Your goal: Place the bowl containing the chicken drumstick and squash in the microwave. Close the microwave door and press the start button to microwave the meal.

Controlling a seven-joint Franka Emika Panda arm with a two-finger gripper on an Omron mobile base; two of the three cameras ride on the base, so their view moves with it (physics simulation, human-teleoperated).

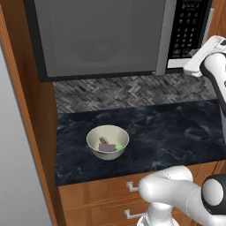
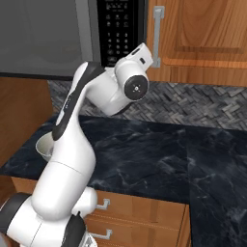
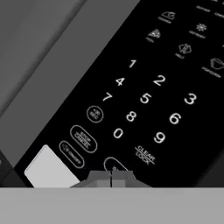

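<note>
Kitchen counter below, my clenched pincer (image 3: 111,177) touches the keypad (image 3: 144,100); stiff start button (image 3: 114,166) needs a firm poke.

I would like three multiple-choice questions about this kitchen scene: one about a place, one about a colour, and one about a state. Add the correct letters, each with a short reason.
1. Where does the cream bowl stand?
A. on the dark counter below the microwave
B. inside the microwave
C. in an open drawer

2. What colour is the keypad panel?
A. white
B. black
C. red

3. How is the microwave door?
A. wide open
C. removed
B. closed

Answers:
1. A: the left base view shows the bowl on the black marble counter, in front of the tiled wall.
2. B: the hand view shows white digits on a black panel.
3. B: the door lies flat against the microwave front, and a bowl shape shows dimly behind its grey window. The shut end effector is at the lower keypad buttons.
</note>
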